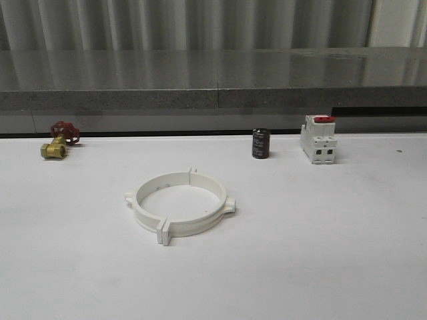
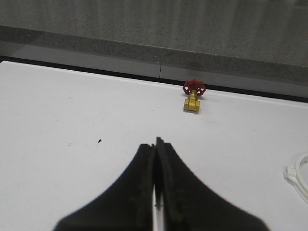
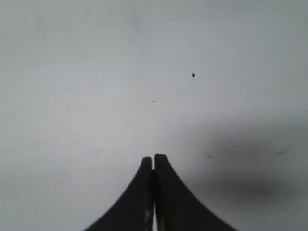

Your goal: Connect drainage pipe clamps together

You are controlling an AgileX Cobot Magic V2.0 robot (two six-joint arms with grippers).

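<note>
Over on the left side, the left tool (image 2: 156, 144) hangs above bare white bench (image 2: 72, 144) with its two dark fingers pressed together, nothing between them; the right tool (image 3: 153, 160) is the same, fingers closed tight on nothing, casting a soft shadow on the surface below it. Ahead of the left tool, near the back edge, lies a small brass valve (image 2: 193, 102) with a red handwheel, and at the margin of that wrist view a sliver of white ring shows. From the front, the drainage pipe clamps (image 1: 180, 206) lie flat near the middle of the bench, the two white half-rings meeting at their end tabs to form one wide ring, lugs sticking out at the sides. Well behind them, toward the right, stands a small dark cylinder (image 1: 260, 143), and just to its right a white switch block (image 1: 318, 139) with a red top, upright. Nothing stands near the ring. Beyond the bench runs a grey speckled ledge (image 1: 213, 87), with pale corrugated panelling above.
</note>
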